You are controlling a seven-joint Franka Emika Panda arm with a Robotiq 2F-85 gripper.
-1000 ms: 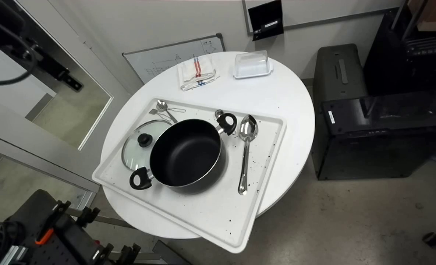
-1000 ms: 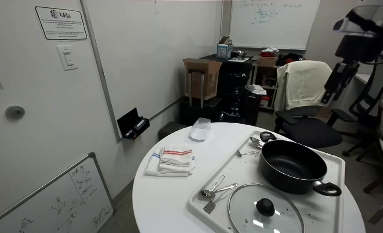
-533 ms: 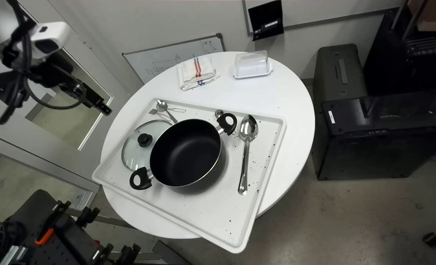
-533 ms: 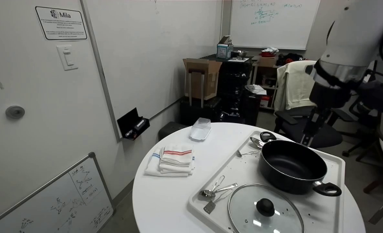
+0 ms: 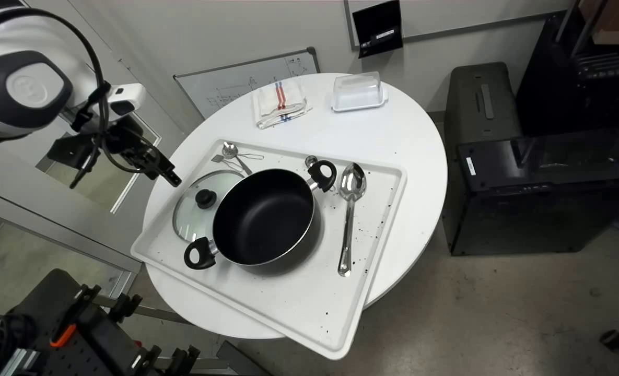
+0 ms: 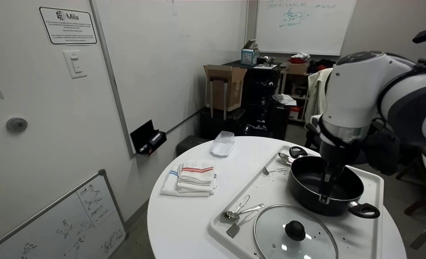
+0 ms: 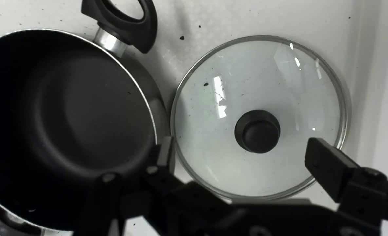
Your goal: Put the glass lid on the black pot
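Note:
The glass lid, clear with a metal rim and dark knob, lies flat on the white tray beside the pot; it also shows in an exterior view and the wrist view. The black pot stands upright and uncovered, its inside bare; it also shows in an exterior view and the wrist view. My gripper is open and empty, above the lid, with the knob between and slightly beyond its fingertips in the wrist view. In an exterior view my gripper appears in front of the pot.
The white tray sits on a round white table. A large silver spoon lies beside the pot. Small utensils lie near the lid. Folded towels and a clear-covered dish stand at the table's back.
The arm has swung in over the table and lowered, bringing my gripper toward the lid. The lid, pot and other objects have not moved.

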